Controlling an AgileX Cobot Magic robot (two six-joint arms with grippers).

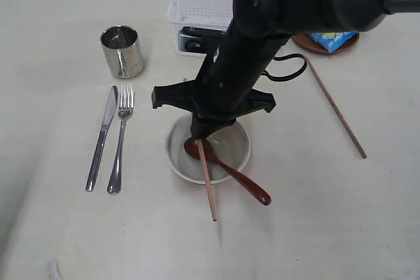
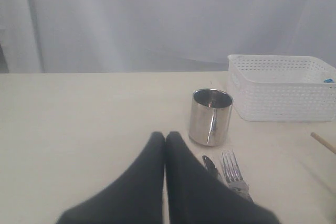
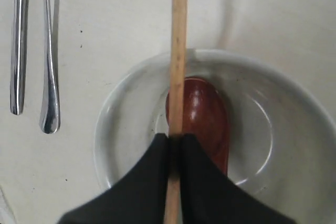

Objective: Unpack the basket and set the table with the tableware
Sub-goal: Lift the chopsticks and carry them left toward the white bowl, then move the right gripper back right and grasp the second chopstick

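— What's on the desk [image 1: 59,227], left to right?

— My left claw [image 2: 165,139] is clenched on nothing, well away from the cup [image 1: 121,50]; the knife [image 1: 103,137] and fork [image 1: 121,137] lie side by side, both running 12 to 6; then comes the bowl [image 1: 239,145] with the spoon [image 1: 230,174] in it, handle out toward 4.

— And the right side?

— My right claw [image 3: 177,139] is grasping one chopstick [image 3: 178,51] over the bowl; its long axis runs 12 to 6, free end past the rim at 6.

— Where's its mate?

— The second chopstick [image 1: 336,108] lies at about 3 o'clock from that claw, well apart, running 11 to 5; the basket [image 1: 197,1] sits at 12. I judge the right arm the nearer one; the held stick wants swinging toward 3 and turning to match that 11-to-5 line.
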